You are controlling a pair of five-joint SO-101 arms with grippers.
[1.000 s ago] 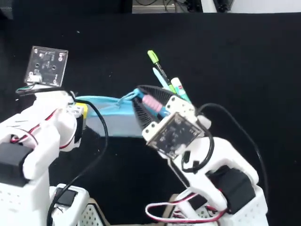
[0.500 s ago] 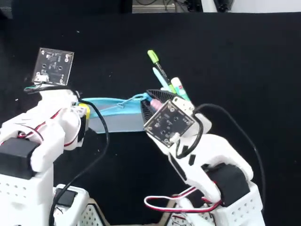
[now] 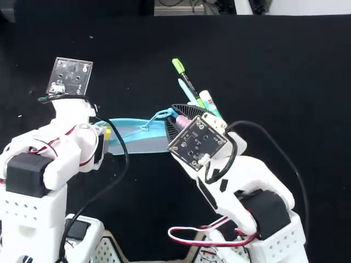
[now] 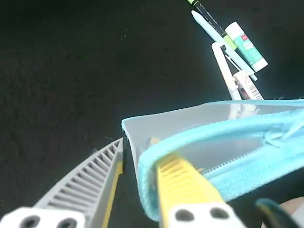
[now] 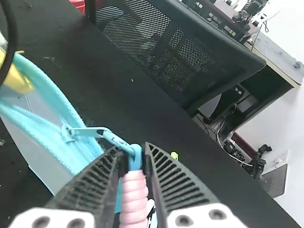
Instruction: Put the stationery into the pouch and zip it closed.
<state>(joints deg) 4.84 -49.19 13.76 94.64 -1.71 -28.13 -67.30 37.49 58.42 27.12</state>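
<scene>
Translucent grey pouch point(image 3: 137, 141) with a light-blue zipper band along the upper edge, held up lengthwise between the two grippers. One end between the slightly open fingers of the left gripper point(image 4: 140, 152). At the other end, light-blue pull tab point(image 5: 90, 133) taut from the slider and clamped in the right gripper point(image 5: 134, 159). Zipper teeth exposed along part of the band in the left wrist view.

Outside the pouch, stationery point(image 3: 193, 90) clustered on the black table point(image 3: 274, 66) just beyond the far end: black pen with yellow-green cap point(image 3: 178, 66), pale-blue pen point(image 4: 209, 26), white pen point(image 4: 223, 66), white-and-green glue stick point(image 3: 208, 102). Roughly parallel, touching or overlapping.
</scene>
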